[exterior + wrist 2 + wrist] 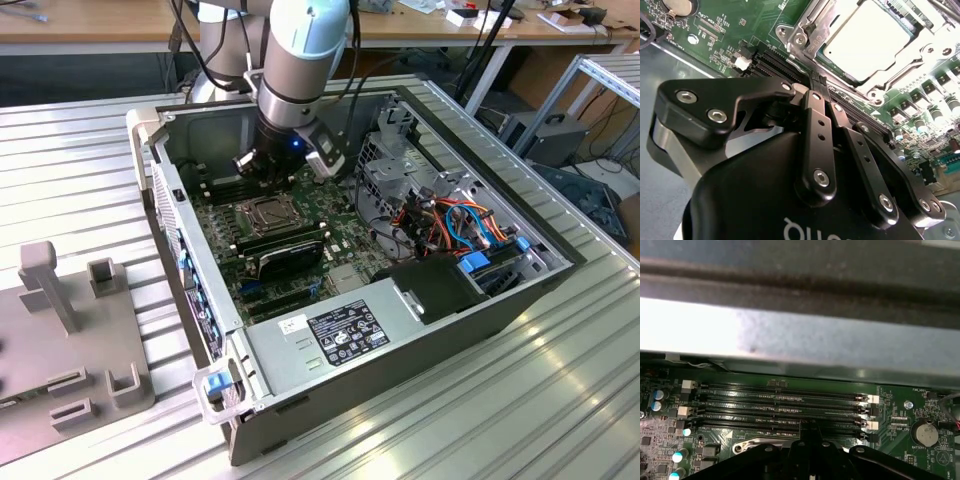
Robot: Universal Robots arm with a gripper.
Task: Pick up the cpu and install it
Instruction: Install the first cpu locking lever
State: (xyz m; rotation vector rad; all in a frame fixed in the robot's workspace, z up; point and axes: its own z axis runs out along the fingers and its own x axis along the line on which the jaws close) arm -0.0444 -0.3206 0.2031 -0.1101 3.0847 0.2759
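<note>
The cpu [867, 42] shows its dull silver-grey square top lying flat inside the metal socket frame [805, 30] on the green motherboard [715, 25]; in the exterior view the socket [268, 212] sits mid-board. My gripper [818, 82] hangs low over the black memory slots [780, 407], just beside the socket and apart from the cpu. Its two black fingers [812, 130] are pressed together with nothing between them. In the first wrist view the gripper [808, 427] tips meet right over the slot nearest the socket. In the exterior view the gripper [268, 172] is inside the case near its rear wall.
The open computer case [190, 250] lies on a ribbed metal table. A black module [285, 250] lies beside the socket, a drive cage [395, 170] and coloured cables [460, 225] fill the exterior view's right, and a power supply [340, 335] sits in front. A grey fixture [70, 340] stands at the left.
</note>
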